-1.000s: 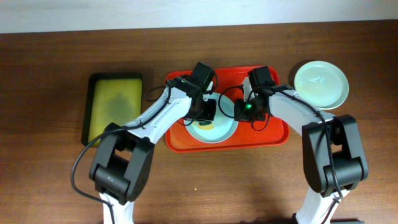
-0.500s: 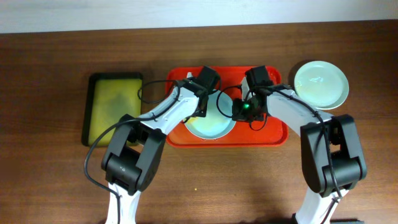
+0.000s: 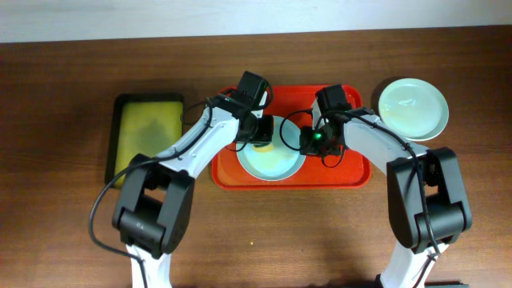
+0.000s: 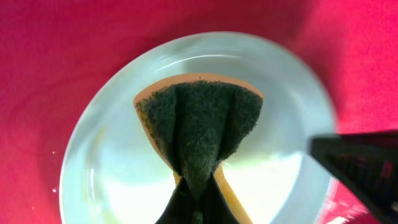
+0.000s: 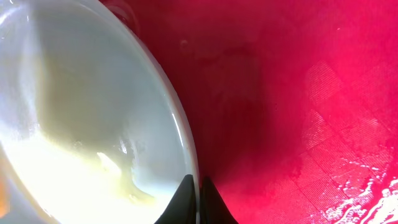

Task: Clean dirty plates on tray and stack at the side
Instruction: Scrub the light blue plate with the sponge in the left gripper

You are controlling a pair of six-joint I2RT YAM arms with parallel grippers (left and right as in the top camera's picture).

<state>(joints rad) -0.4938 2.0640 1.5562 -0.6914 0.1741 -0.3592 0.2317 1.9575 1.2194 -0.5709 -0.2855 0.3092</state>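
Observation:
A pale blue-white plate (image 3: 274,162) lies on the red tray (image 3: 352,172). It fills the left wrist view (image 4: 118,143) and shows faint yellow smears in the right wrist view (image 5: 74,112). My left gripper (image 3: 260,136) is shut on a folded sponge (image 4: 198,134), green side up and orange at the edges, pressed on the plate's far part. My right gripper (image 3: 308,142) is shut on the plate's right rim (image 5: 189,168). A second pale plate (image 3: 412,108) lies on the table right of the tray.
A black-rimmed yellow-green sponge tray (image 3: 147,136) lies left of the red tray. The wooden table (image 3: 72,224) runs around both. A pale wall strip lies behind the table's far edge.
My left gripper has swept the sponge across the plate, from its middle to the left and then back up to its far rim. The right gripper has held still on the rim.

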